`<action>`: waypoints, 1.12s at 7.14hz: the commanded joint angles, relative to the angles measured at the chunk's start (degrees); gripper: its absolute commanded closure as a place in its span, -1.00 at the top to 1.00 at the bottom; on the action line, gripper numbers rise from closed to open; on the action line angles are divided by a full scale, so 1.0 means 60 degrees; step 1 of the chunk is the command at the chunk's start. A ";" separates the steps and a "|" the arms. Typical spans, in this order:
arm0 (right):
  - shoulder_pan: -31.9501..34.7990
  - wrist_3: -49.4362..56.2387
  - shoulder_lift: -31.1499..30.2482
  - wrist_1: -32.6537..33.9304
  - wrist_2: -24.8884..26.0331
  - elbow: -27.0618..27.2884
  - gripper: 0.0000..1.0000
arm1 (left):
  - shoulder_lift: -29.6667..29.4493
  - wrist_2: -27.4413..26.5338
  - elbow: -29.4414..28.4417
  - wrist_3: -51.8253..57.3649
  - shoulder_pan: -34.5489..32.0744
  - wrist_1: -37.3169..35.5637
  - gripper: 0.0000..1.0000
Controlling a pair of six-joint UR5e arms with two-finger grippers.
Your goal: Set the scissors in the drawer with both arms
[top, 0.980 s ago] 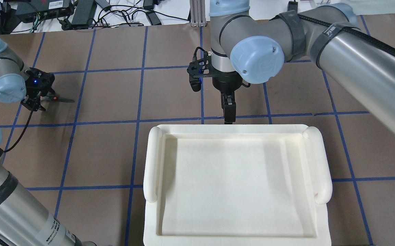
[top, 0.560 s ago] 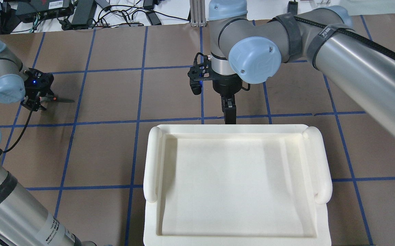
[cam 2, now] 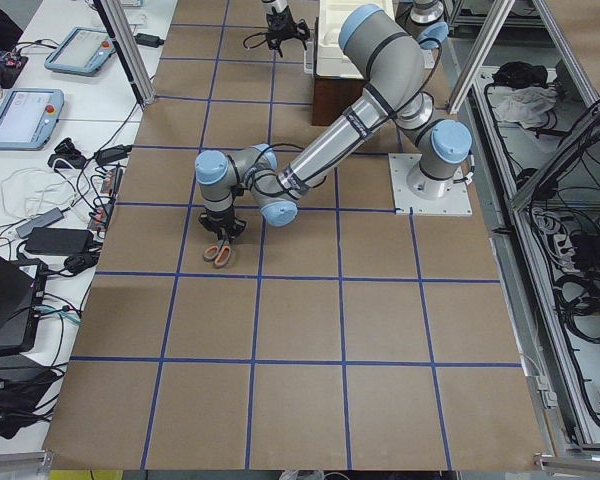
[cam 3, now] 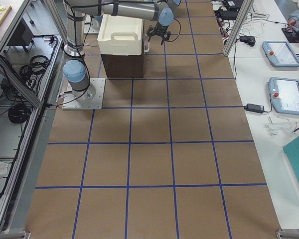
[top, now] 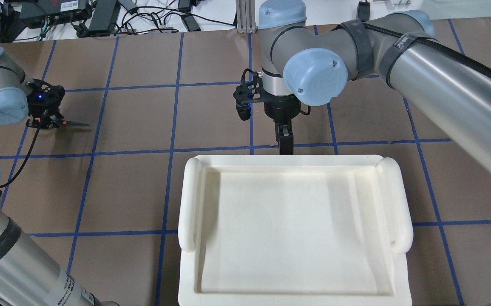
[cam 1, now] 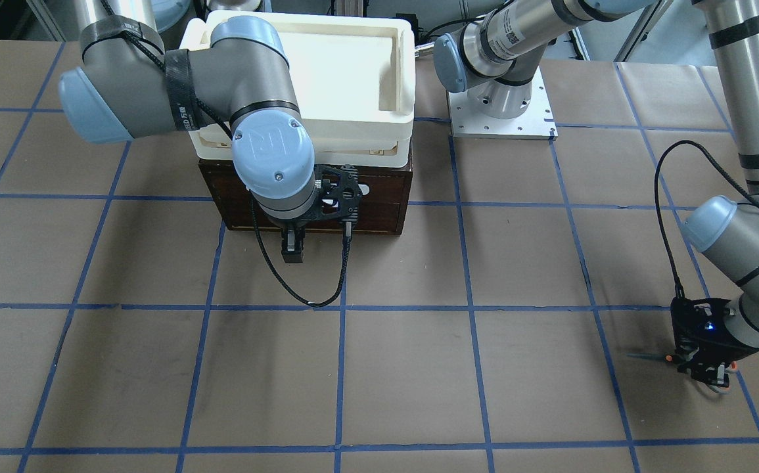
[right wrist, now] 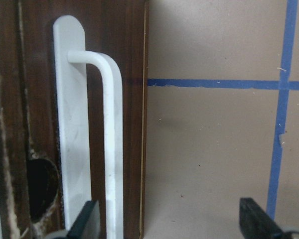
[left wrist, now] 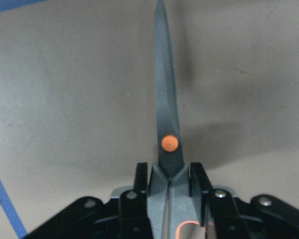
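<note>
Your left gripper (left wrist: 169, 172) clamps the scissors (top: 75, 123), far left overhead; your right gripper (right wrist: 169, 224), spread wide, meets the handle (right wrist: 111, 149) of the shut drawer (cam 1: 386, 197). Opening and placing remain.

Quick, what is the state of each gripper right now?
Left gripper: closed on the scissors.
Right gripper: open, holding nothing, near the drawer handle.
</note>
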State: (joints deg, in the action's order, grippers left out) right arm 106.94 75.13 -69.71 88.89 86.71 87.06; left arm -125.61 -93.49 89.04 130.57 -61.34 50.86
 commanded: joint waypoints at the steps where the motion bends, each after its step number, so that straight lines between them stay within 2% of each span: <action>1: 0.0106 -0.0055 0.0016 -0.0035 -0.0052 0.0006 1.00 | 0.0294 0.0170 -0.0001 0.0005 -0.0060 0.0253 -1.00; 4: 0.0151 -0.0012 0.0046 0.0141 -0.0009 0.0298 1.00 | 0.1274 0.0637 0.0014 -0.0287 -0.0411 0.1320 -1.00; 8: 0.0151 -0.0011 0.0075 0.0156 -0.0009 0.0299 1.00 | 0.2125 0.0669 0.0014 -0.0931 -0.1451 0.2260 -1.00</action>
State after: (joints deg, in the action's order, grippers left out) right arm 107.84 75.08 -69.30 89.82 86.66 88.84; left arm -114.14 -89.68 89.12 126.50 -68.58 63.06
